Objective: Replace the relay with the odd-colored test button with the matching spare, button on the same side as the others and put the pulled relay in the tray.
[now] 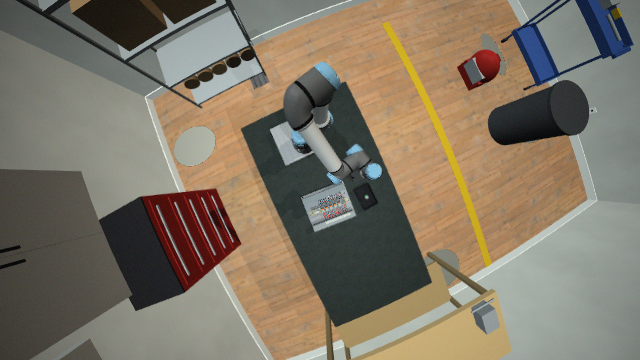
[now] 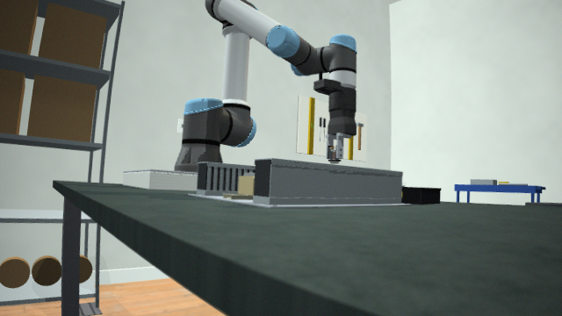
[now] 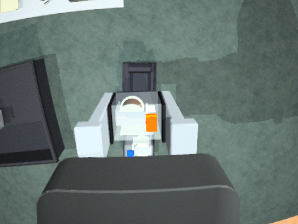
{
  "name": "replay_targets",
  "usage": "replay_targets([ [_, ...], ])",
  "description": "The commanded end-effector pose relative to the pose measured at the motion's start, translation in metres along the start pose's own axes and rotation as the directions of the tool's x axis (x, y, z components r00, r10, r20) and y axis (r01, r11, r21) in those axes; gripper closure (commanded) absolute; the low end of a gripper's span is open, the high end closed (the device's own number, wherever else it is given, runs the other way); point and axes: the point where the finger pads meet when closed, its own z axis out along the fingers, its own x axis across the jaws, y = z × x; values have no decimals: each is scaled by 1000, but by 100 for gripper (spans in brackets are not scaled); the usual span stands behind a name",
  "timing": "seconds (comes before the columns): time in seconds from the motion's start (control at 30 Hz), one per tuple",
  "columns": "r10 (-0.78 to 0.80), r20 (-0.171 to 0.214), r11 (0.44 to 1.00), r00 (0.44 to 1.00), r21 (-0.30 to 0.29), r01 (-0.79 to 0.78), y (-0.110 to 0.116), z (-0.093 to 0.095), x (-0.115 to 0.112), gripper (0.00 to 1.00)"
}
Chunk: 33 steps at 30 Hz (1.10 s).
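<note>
Grey metal claw (image 2: 335, 154) (image 3: 137, 107), closed firmly on clear-cased boxy relay with orange square button (image 3: 132, 119). Beneath: black rectangular-pocketed rack (image 3: 140, 65), blue-buttoned pale relay (image 3: 142, 147). Beside, black straight-walled tray (image 1: 364, 193) (image 2: 421, 195) (image 3: 47, 112). All above mottled dark-green desk (image 1: 372, 265) (image 2: 307, 246).

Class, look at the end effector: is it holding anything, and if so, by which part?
The end effector holds a clear-cased relay with an orange button, gripped by two opposite sides.
</note>
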Motion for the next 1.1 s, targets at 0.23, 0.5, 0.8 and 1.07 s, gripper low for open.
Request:
replay_targets([
  [0.23, -5, 1, 1000, 1000, -1, 5, -24, 1, -27, 100],
  [0.5, -6, 0, 1000, 1000, -1, 6, -40, 1, -44, 100],
  [0.8, -5, 0, 1000, 1000, 0, 5, -62, 2, -67, 100],
  [1.07, -6, 1, 1000, 1000, -1, 6, -78, 3, -85, 100],
])
